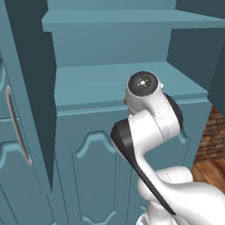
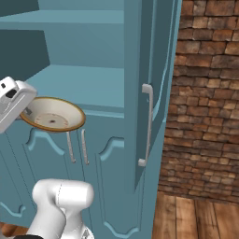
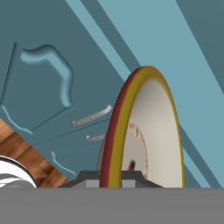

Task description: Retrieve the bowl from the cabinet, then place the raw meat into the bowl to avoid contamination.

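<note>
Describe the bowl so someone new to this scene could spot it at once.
Start at the tall teal cabinet with its upper doors open. In front of its shelf edge, the pincer is shut on the rim of a shallow bowl. It is the one round tan thing among flat teal panels.

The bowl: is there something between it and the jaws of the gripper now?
No. The bowl is already held: in the hand view the jaws are shut on its rim, one on each side. It hangs in front of the open cabinet, past the shelf's front edge, and nothing visible lies between.
</note>
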Robot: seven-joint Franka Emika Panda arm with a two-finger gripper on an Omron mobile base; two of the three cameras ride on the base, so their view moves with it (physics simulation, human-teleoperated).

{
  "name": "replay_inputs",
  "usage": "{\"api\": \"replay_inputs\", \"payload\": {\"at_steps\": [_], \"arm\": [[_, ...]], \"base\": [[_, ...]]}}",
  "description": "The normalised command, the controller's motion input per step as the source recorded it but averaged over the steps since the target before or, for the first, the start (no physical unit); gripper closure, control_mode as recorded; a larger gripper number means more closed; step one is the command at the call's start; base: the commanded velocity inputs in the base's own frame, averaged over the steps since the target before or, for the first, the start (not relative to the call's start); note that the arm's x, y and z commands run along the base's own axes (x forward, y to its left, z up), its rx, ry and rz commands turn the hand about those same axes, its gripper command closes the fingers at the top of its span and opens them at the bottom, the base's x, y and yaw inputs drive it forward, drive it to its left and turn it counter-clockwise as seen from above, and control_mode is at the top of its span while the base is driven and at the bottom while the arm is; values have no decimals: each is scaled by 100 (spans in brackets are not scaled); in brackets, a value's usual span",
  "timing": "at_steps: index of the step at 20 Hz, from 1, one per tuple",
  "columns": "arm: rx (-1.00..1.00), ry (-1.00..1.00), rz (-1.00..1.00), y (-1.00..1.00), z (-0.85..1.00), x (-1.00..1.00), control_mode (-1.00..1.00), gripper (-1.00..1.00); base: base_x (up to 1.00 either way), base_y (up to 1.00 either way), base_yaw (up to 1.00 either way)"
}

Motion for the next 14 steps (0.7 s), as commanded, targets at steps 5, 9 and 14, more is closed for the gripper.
{"api": "replay_inputs", "payload": {"at_steps": [5,9,14], "arm": [[0,0,0,0,0,0,-100,100],[0,0,0,0,0,0,-100,100],[0,0,0,-2,0,0,-100,100]], "base": [[0,0,0],[0,0,0],[0,0,0]]}}
